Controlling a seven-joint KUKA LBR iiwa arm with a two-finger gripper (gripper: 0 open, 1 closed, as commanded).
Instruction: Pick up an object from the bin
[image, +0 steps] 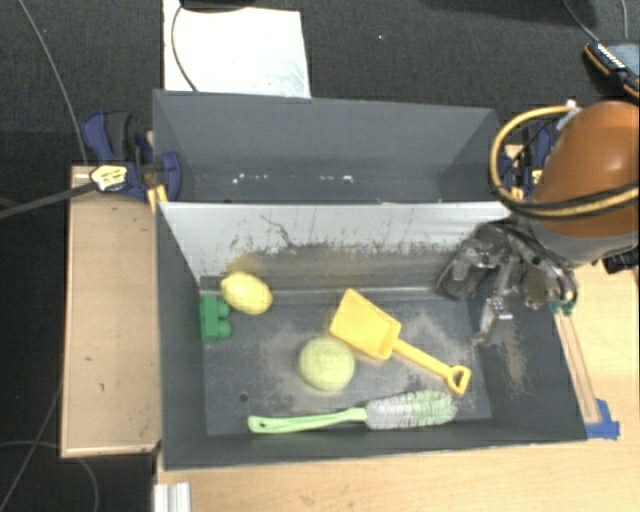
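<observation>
Five loose things are lying in the bin (270, 385), and none of them is being lifted. Step in hand, as I am reading it: approach. The gripper (497, 305) is hanging at the bin's 3 o'clock side, over the sloping wall rather than over the floor. I cannot tell whether the claw is spread or pressed together, and I am not seeing anything pinched in it. No thing is lying under it either, so the pick target is not settled.

The next move is probably calling for a shift toward 8 o'clock from the gripper's place, onto the floor, then a descent over one thing. The scoop's handle end is the nearest candidate, lying near the gripper at its 7 o'clock.

Contents of the bin, largest first:
- The brush (350, 416), pale green, is lying along the 6 o'clock edge. Its bristle head is pointing toward 3 o'clock and its thin handle toward 9 o'clock.
- The scoop (372, 330), yellow, is sitting about the centre, with its handle running out toward 4 o'clock. The handle end is stopping just above the brush head.
- The ball (327, 364), pale green, is resting just beside the scoop's blade at its 7 o'clock. Whether they are touching is not clear.
- The lemon (246, 294), yellow, is sitting in the 10 o'clock corner, well apart from the gripper.
- The block (213, 318), green, is lying against the 9 o'clock wall, just beside the lemon at its 8 o'clock.
</observation>
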